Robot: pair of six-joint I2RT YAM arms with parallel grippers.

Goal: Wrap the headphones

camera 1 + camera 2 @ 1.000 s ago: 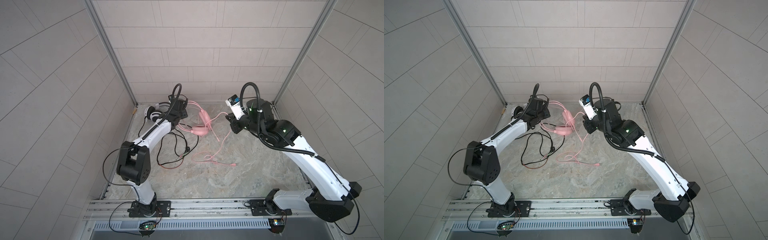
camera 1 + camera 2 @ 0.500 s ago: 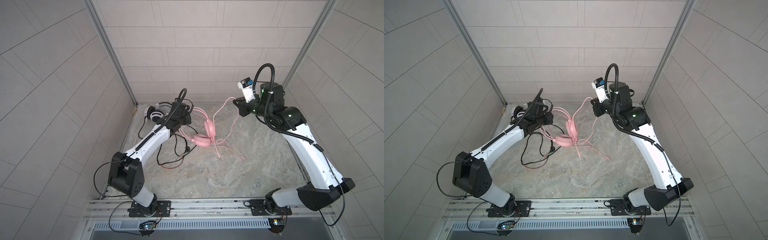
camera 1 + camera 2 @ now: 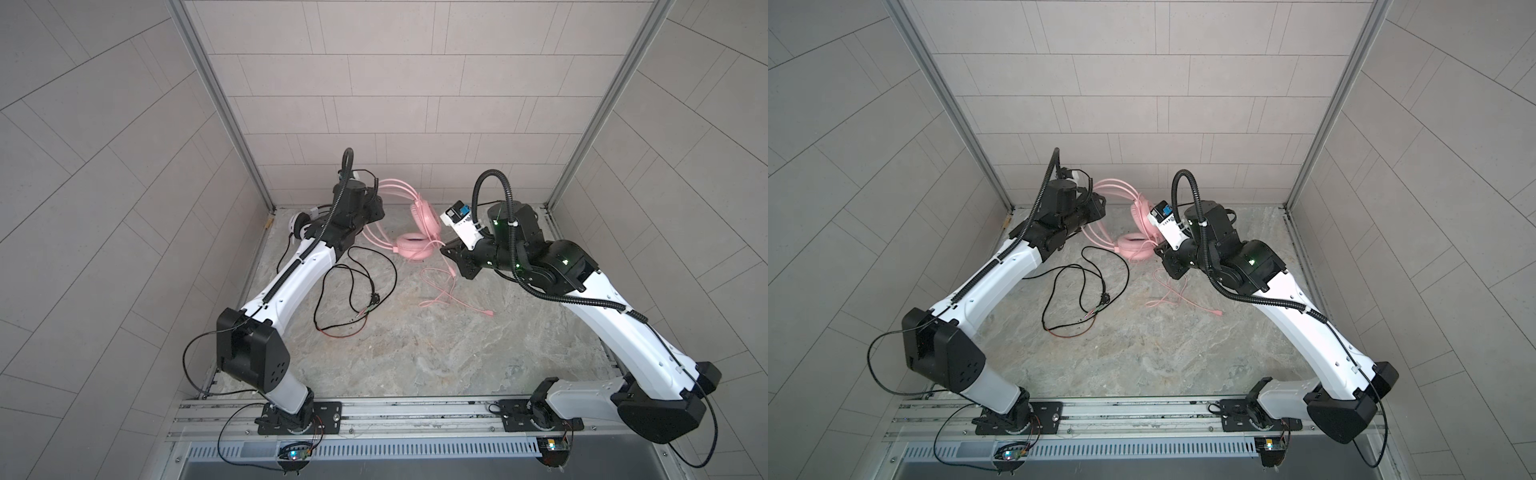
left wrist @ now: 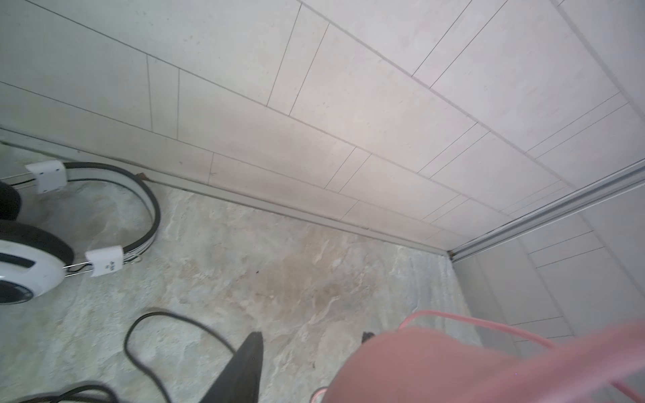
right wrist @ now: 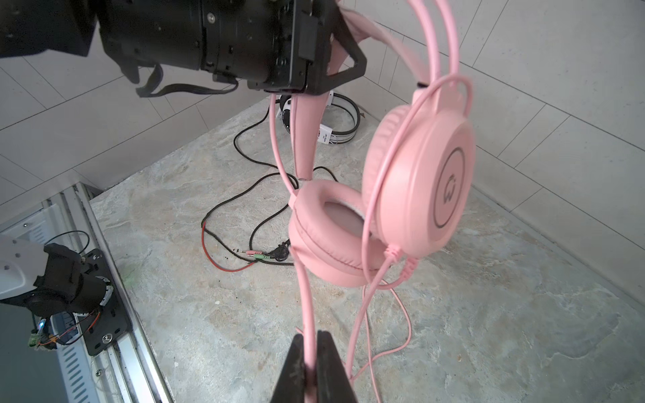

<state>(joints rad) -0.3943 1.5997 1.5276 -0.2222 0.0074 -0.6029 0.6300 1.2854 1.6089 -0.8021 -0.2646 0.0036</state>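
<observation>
While the white-and-black headphones lay flat on the table in the far left corner, close to the back wall, their black cable ran from them in loose loops toward the middle of the table. Its small plugs lay free at the end.

Further to the right, the left gripper was raised above the table and clenched on the headband of the pink headphones, so the headset hung from it. One ear cup stood on its edge. The other hung lower, with its cushion turned upward. Whether this lower cup touched the table, I could not tell.

The pink cable came out at the bottom of the upright cup, and one loop of it lay around this cup. From there a strand went to the right gripper, whose jaws were pressed together on it. The rest of the pink cable lay in loose loops on the table, under and beside the right gripper, and its plug end pointed to the near right.
</observation>
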